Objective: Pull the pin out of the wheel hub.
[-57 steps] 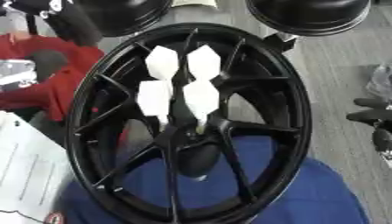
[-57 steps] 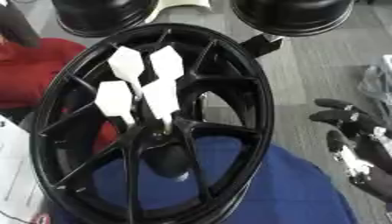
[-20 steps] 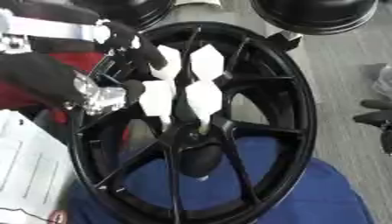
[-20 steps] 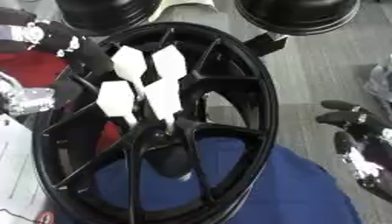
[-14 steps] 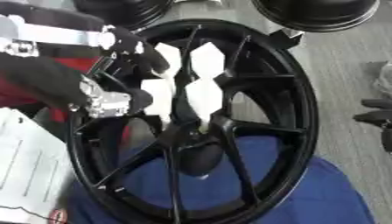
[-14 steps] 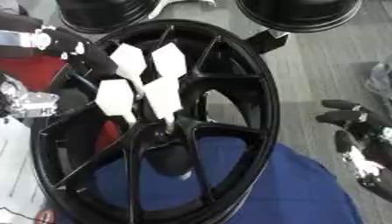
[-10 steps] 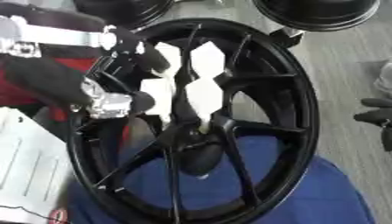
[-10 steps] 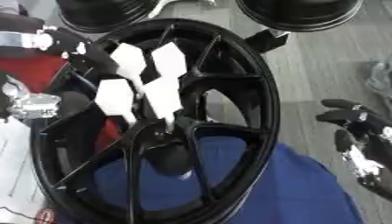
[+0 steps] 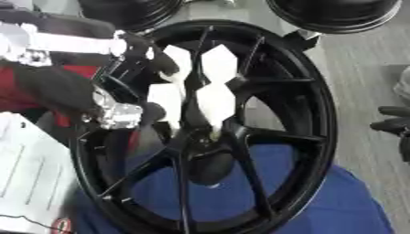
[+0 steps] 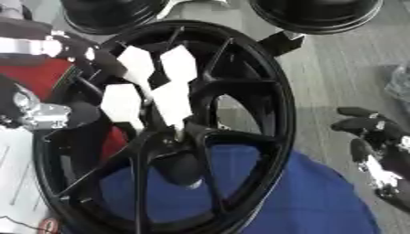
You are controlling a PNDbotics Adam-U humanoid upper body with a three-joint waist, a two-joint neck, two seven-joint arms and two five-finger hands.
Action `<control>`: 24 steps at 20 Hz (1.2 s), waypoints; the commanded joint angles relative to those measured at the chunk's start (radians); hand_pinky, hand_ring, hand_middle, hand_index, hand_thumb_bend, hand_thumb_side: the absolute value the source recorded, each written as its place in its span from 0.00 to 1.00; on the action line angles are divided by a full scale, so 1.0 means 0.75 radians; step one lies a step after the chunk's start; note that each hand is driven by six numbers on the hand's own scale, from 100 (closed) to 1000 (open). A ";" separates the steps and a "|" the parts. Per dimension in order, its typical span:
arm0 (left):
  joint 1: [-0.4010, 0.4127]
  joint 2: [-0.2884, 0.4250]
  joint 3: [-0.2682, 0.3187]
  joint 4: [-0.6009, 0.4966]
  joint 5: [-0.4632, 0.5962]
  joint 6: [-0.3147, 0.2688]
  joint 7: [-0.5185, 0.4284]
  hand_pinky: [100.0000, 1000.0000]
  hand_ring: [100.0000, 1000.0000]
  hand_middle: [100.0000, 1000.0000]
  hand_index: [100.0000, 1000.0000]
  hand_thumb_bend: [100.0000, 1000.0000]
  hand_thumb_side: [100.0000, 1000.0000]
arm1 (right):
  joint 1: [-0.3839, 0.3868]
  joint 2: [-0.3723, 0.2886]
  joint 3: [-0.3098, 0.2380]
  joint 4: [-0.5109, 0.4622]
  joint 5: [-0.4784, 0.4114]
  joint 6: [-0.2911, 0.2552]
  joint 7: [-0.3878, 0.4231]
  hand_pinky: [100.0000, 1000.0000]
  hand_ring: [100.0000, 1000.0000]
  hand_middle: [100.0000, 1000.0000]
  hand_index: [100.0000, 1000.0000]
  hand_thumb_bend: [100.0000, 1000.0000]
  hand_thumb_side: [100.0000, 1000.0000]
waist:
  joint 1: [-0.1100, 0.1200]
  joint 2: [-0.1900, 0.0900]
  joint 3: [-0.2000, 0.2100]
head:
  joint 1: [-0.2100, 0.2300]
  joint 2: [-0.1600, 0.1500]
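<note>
In the left eye view, the large black spoked alloy wheel (image 9: 240, 132) stands tilted over a blue cloth (image 9: 264, 196). Four white faceted pins with paddle-shaped heads (image 9: 196, 84) rise from the hub at the spoke centre. The left hand (image 9: 120, 112) has its silver and black fingers beside the lower left white head, reaching in over the spokes. They look curled toward it, but whether they actually clasp the pin cannot be told here. In my judgement the main risk is a sideways pull: the spokes lie beneath the hand, so a tug off the pin's axis could jam the pin or drag the wheel across the cloth. Fingers slipping off the smooth white facets is another risk. White paper sheets (image 9: 32, 178) lie at lower left, and a red object (image 9: 20, 87) sits behind the arm.

In the right eye view, the right hand (image 10: 376, 141) rests idle at the right edge on the grey floor-like surface, fingers relaxed, holding nothing, well apart from the wheel. Two more black wheels (image 10: 316, 13) stand beyond.
</note>
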State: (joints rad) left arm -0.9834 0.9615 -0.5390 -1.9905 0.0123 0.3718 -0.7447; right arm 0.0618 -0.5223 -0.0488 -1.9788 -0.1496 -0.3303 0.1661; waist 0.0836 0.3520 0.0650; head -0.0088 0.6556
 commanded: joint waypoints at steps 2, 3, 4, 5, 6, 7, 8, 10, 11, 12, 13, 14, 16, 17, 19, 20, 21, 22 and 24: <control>-0.006 0.021 0.008 -0.013 -0.016 0.031 -0.007 0.86 0.92 0.85 0.94 0.18 0.65 | -0.008 -0.010 -0.005 -0.028 0.015 0.003 -0.001 0.87 0.76 0.84 0.74 0.00 0.45 | -0.008 -0.015 -0.002 | 0.009 -0.019; -0.005 0.021 0.007 -0.013 -0.019 0.038 -0.007 0.85 0.91 0.85 0.94 0.18 0.65 | -0.009 -0.009 -0.004 -0.028 0.016 0.004 -0.001 0.87 0.76 0.84 0.74 0.00 0.45 | -0.008 -0.013 -0.002 | 0.010 -0.020; -0.003 0.021 0.006 -0.013 -0.024 0.045 -0.007 0.85 0.91 0.85 0.94 0.19 0.65 | -0.011 -0.008 -0.004 -0.028 0.016 0.005 -0.002 0.87 0.76 0.84 0.74 0.00 0.45 | -0.008 -0.012 -0.003 | 0.011 -0.021; -0.001 0.020 0.006 -0.013 -0.030 0.051 -0.007 0.85 0.91 0.85 0.94 0.19 0.64 | -0.012 -0.007 -0.004 -0.028 0.017 0.006 -0.002 0.87 0.76 0.84 0.74 0.00 0.45 | -0.008 -0.010 -0.003 | 0.012 -0.022; 0.001 0.020 0.005 -0.013 -0.037 0.056 -0.007 0.85 0.91 0.85 0.94 0.20 0.64 | -0.014 -0.006 -0.004 -0.028 0.017 0.007 -0.002 0.87 0.76 0.84 0.74 0.00 0.45 | -0.008 -0.009 -0.004 | 0.013 -0.023; 0.003 0.020 0.005 -0.013 -0.043 0.060 -0.006 0.85 0.91 0.85 0.94 0.20 0.63 | -0.015 -0.005 -0.003 -0.028 0.018 0.007 -0.002 0.87 0.76 0.84 0.74 0.00 0.45 | -0.009 -0.007 -0.005 | 0.014 -0.023; 0.005 0.020 0.006 -0.013 -0.049 0.063 -0.006 0.85 0.91 0.85 0.94 0.20 0.63 | -0.015 -0.004 -0.003 -0.028 0.018 0.008 -0.001 0.87 0.76 0.84 0.74 0.00 0.45 | -0.009 -0.006 -0.006 | 0.015 -0.024; 0.008 0.018 0.006 -0.013 -0.061 0.068 -0.007 0.85 0.91 0.85 0.94 0.20 0.62 | -0.017 -0.002 -0.002 -0.028 0.021 0.009 0.000 0.87 0.76 0.84 0.74 0.00 0.45 | -0.010 -0.004 -0.007 | 0.016 -0.026; 0.009 0.017 0.006 -0.013 -0.067 0.070 -0.008 0.85 0.91 0.86 0.94 0.20 0.62 | -0.017 -0.001 -0.002 -0.028 0.021 0.010 0.000 0.87 0.76 0.84 0.74 0.00 0.45 | -0.010 -0.003 -0.008 | 0.016 -0.027; 0.010 0.017 0.006 -0.013 -0.072 0.073 -0.009 0.85 0.91 0.86 0.94 0.21 0.62 | -0.018 0.000 -0.001 -0.028 0.022 0.010 0.001 0.87 0.76 0.84 0.74 0.00 0.45 | -0.011 -0.001 -0.008 | 0.017 -0.027; 0.012 0.016 0.005 -0.013 -0.078 0.076 -0.011 0.85 0.91 0.86 0.94 0.21 0.62 | -0.019 0.001 -0.001 -0.028 0.023 0.010 0.001 0.87 0.76 0.84 0.74 0.00 0.45 | -0.011 0.000 -0.009 | 0.017 -0.028; 0.014 0.016 0.005 -0.013 -0.083 0.079 -0.012 0.85 0.91 0.85 0.94 0.21 0.62 | -0.019 0.002 -0.001 -0.028 0.024 0.011 0.001 0.87 0.76 0.84 0.74 0.00 0.45 | -0.012 0.001 -0.010 | 0.018 -0.028; 0.018 0.015 0.003 -0.012 -0.090 0.085 -0.014 0.85 0.91 0.85 0.94 0.21 0.62 | -0.020 0.004 -0.001 -0.028 0.027 0.013 0.002 0.88 0.76 0.84 0.74 0.00 0.45 | -0.012 0.002 -0.011 | 0.019 -0.031; 0.018 0.014 0.002 -0.012 -0.093 0.087 -0.016 0.85 0.91 0.84 0.94 0.21 0.62 | -0.020 0.004 0.000 -0.028 0.028 0.013 0.002 0.88 0.76 0.84 0.74 0.00 0.45 | -0.012 0.003 -0.012 | 0.020 -0.031; 0.015 0.011 -0.001 -0.011 -0.102 0.090 -0.019 0.83 0.89 0.83 0.94 0.23 0.61 | -0.021 0.006 0.001 -0.028 0.029 0.015 0.002 0.88 0.76 0.84 0.73 0.00 0.45 | -0.011 0.004 -0.012 | 0.020 -0.030; 0.013 0.009 -0.003 -0.009 -0.107 0.091 -0.022 0.83 0.88 0.82 0.94 0.23 0.61 | -0.022 0.006 0.001 -0.028 0.030 0.016 0.003 0.88 0.76 0.84 0.73 0.00 0.45 | -0.010 0.005 -0.013 | 0.021 -0.030; 0.011 0.006 -0.004 -0.007 -0.113 0.090 -0.024 0.83 0.87 0.82 0.94 0.23 0.61 | -0.022 0.007 0.001 -0.028 0.030 0.017 0.003 0.88 0.76 0.84 0.73 0.00 0.45 | -0.010 0.005 -0.013 | 0.021 -0.031; 0.008 0.003 -0.006 -0.002 -0.119 0.089 -0.026 0.83 0.87 0.82 0.93 0.23 0.60 | -0.023 0.007 0.001 -0.028 0.030 0.017 0.003 0.88 0.76 0.84 0.73 0.00 0.45 | -0.010 0.006 -0.014 | 0.021 -0.031; 0.005 -0.004 -0.010 0.008 -0.133 0.084 -0.027 0.82 0.86 0.81 0.92 0.23 0.59 | -0.024 0.008 0.002 -0.028 0.029 0.017 0.004 0.88 0.76 0.84 0.73 0.00 0.45 | -0.010 0.007 -0.015 | 0.020 -0.033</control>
State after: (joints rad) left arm -0.9612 0.9469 -0.5519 -1.9832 -0.0784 0.4240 -0.7490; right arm 0.0476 -0.5056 -0.0433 -1.9788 -0.1320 -0.3189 0.1693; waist 0.0788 0.3705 0.0549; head 0.0042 0.6468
